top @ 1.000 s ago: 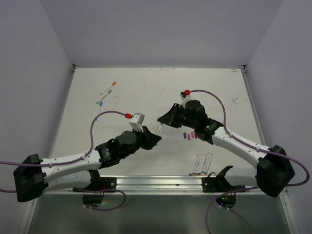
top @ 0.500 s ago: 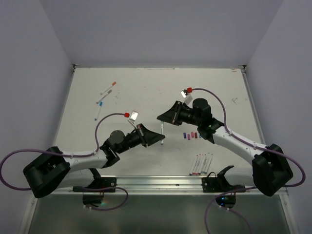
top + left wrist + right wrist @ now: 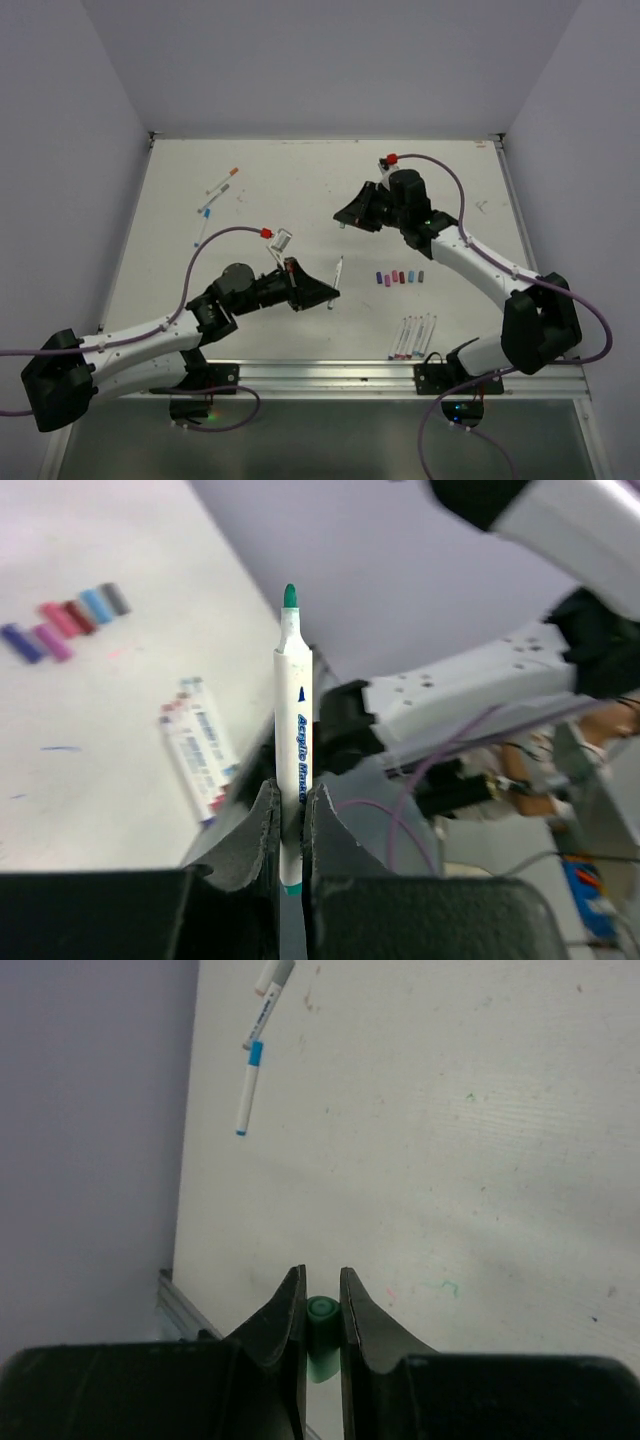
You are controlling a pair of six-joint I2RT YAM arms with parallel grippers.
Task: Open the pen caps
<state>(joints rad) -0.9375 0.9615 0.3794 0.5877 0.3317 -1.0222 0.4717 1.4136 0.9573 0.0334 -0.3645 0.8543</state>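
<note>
Across the white table, the left gripper stood clamped on the lower barrel of a green-tipped pen, nib bared and pointing away. The right gripper was pinched shut on the matching green cap, held well clear of the pen. A bundle of pens near the front edge and a row of loose caps beside it looked sorted as done work, apart from the capped pens at far left.
</note>
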